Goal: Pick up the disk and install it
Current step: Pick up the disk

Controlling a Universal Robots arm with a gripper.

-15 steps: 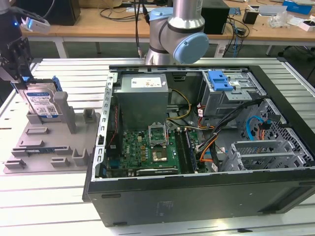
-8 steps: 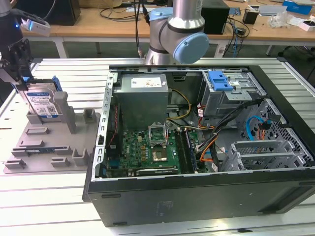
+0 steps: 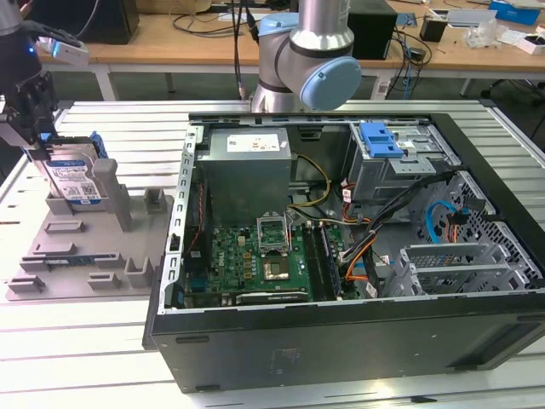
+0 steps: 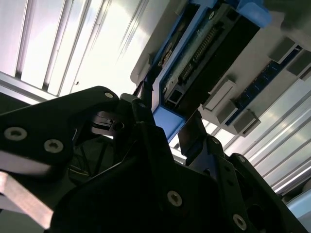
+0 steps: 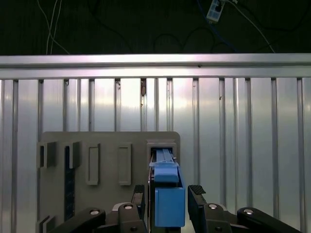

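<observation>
Gripper (image 5: 167,190) first: in both wrist views its two black fingers (image 5: 197,201) straddle the end of the disk's blue bracket (image 5: 169,206), one per side. They're part-open, w/ a thin dark gap showing ea. side, so as far as I can tell nothing is clamped yet.

Big to small from there:
- Tabletop (image 3: 77,362): slatted aluminium, carries everything.
- PC case (image 3: 341,328): side off, lying on the exterior view's right, well apart from the gripper.
- Grey fixture (image 3: 77,247): on the exterior view's left, beside the case.
- Disk (image 3: 72,175): stands on edge in a slot (image 5: 163,144) at the fixture's far corner, label facing out, directly under the gripper. Not lifted.
- Grey post (image 3: 106,183): just beside the disk.

Step in hand, my read: the grasp, pre-closure. To do it well:
- Keep the bracket centred btwn the fingers so both pads land together; an uneven close would likely tilt the disk against the slot wall.
- Grip the plastic bracket's flat sides, not the connector end seen in the second wrist view.
- Seat deep enough for a firm hold w/o the fingers hitting the fixture.
- Keep the wrist square to the slot so the disk can come out straight, clear of the post.
</observation>
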